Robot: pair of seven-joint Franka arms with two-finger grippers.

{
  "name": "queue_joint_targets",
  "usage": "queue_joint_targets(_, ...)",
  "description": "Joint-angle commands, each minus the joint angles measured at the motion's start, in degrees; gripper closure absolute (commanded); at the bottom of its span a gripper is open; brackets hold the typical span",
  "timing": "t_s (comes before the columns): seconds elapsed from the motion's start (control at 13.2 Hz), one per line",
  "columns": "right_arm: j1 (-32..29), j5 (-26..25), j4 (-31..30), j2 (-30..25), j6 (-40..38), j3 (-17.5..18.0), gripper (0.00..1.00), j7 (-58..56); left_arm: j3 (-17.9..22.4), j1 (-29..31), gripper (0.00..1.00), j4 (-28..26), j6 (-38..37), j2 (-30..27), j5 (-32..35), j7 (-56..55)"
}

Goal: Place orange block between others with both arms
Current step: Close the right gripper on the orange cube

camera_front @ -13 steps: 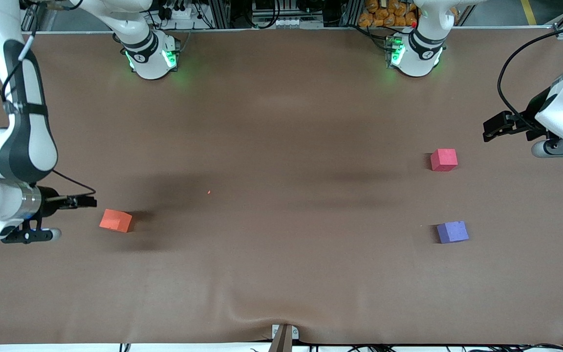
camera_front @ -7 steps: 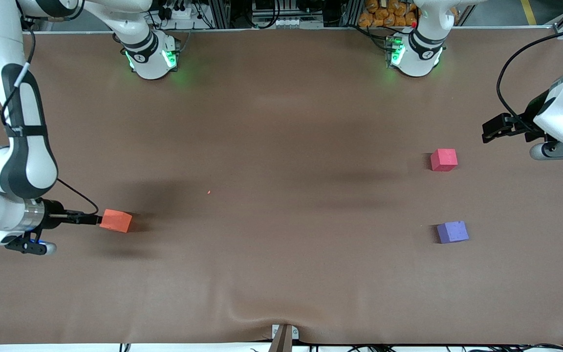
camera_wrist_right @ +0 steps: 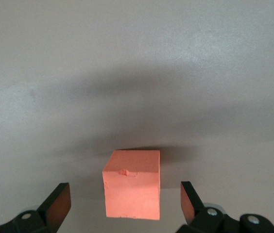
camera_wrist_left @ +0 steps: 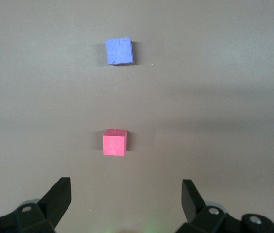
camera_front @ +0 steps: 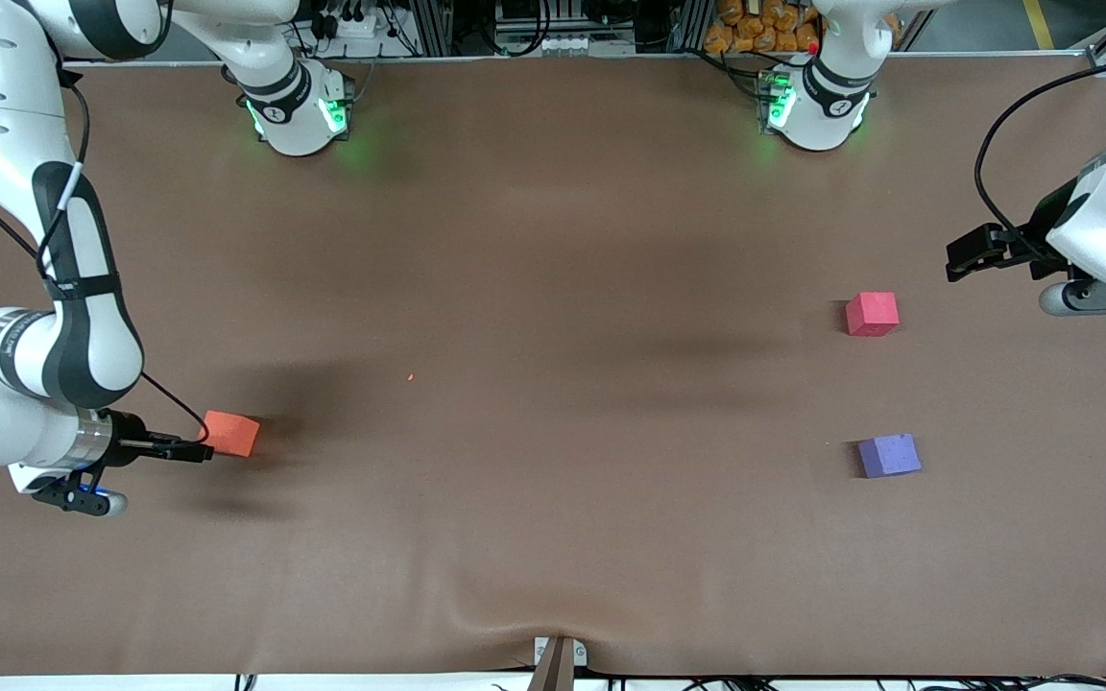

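Note:
The orange block [camera_front: 231, 433] lies on the brown table toward the right arm's end. My right gripper [camera_front: 196, 449] is low at its side and open. In the right wrist view the orange block [camera_wrist_right: 132, 189] appears between the right gripper's [camera_wrist_right: 125, 194] spread fingers with a gap on each side. The others lie toward the left arm's end: a red-pink cube [camera_front: 872, 314] and a purple cube [camera_front: 889, 455] nearer the front camera. My left gripper [camera_front: 961, 257] hangs open beside them, holding nothing. The left wrist view shows the red-pink cube [camera_wrist_left: 114, 142] and the purple cube [camera_wrist_left: 119, 51] ahead of the left gripper [camera_wrist_left: 126, 187].
The brown table cover [camera_front: 553, 537] has a wrinkle at its edge nearest the front camera. A tiny orange speck [camera_front: 410, 377] lies on the cover. Both arm bases [camera_front: 299, 110] glow green along the edge farthest from that camera.
My right gripper has come down and closed in on the orange block, which is still below its open fingers. The left arm has barely moved.

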Motion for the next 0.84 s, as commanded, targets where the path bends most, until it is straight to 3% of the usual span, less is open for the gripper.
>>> queue_joint_targets(0.0, 0.34, -0.01, 0.63, 1.35, 0.55, 0.18, 0.00, 1.04, -0.40, 0.25, 0.00, 0.21, -0.72, 0.09, 0.77, 0.89)
queue_joint_targets(0.76, 1.30, -2.64, 0.55, 4.07, 1.34, 0.18, 0.00, 4.65, -0.49, -0.02, 0.00, 0.03, -0.73, 0.45, 1.12, 0.80)
